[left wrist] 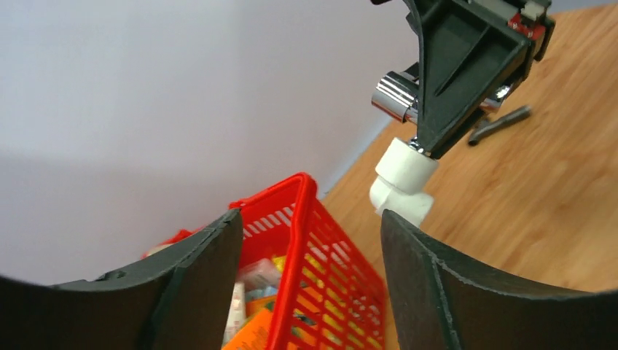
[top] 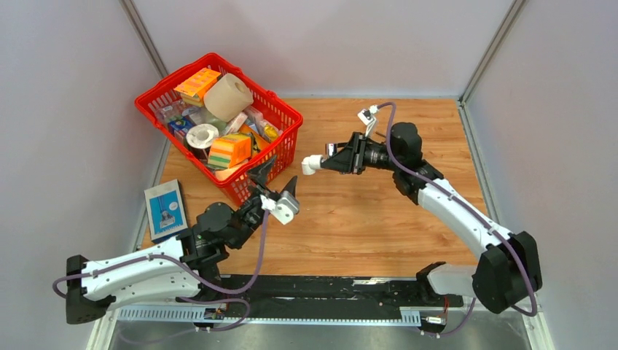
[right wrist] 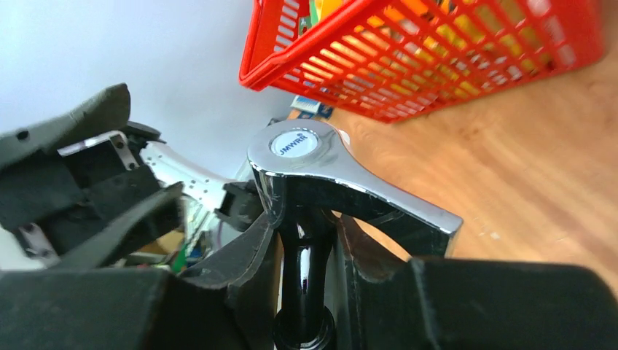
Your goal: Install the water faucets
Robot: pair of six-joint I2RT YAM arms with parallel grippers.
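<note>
**Silver faucet** (right wrist: 321, 171): held aloft mid-table, just right of the red basket (right wrist: 437, 65). The right gripper (top: 328, 159) had its fingers clamped on the body below the lever handle. The white fitting (left wrist: 404, 179) on its end pointed left, probably presented for the other arm to turn.

**Left gripper** (top: 280, 175): fingers spread, empty (aimed at the fitting, not touching).

**Dark grey faucet** (left wrist: 499, 124): on the table (top: 364, 226), beyond the right gripper.
</note>
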